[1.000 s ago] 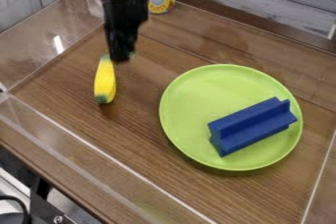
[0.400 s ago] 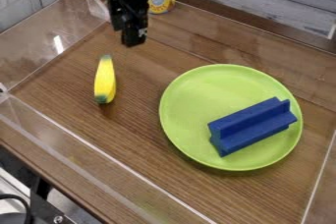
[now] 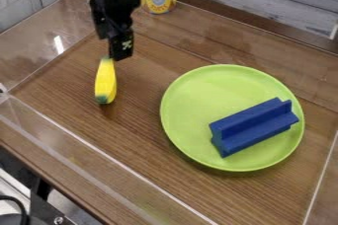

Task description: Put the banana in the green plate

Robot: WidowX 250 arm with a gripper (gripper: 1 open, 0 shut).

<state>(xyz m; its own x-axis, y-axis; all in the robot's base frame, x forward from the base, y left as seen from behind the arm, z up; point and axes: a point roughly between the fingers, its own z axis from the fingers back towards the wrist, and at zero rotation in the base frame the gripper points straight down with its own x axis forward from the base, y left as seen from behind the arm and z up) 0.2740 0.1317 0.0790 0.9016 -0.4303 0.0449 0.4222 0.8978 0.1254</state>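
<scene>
step: pre-grasp, banana (image 3: 105, 83) on table (image 3: 145, 155), left of green plate (image 3: 188, 116) | my tool (image 3: 90, 47): open, above banana's far end | next: center over banana, lower, close

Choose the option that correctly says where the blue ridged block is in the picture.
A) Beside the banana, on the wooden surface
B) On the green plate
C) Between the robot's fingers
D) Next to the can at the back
B: the blue ridged block lies on the green plate, with green showing around it.
</scene>
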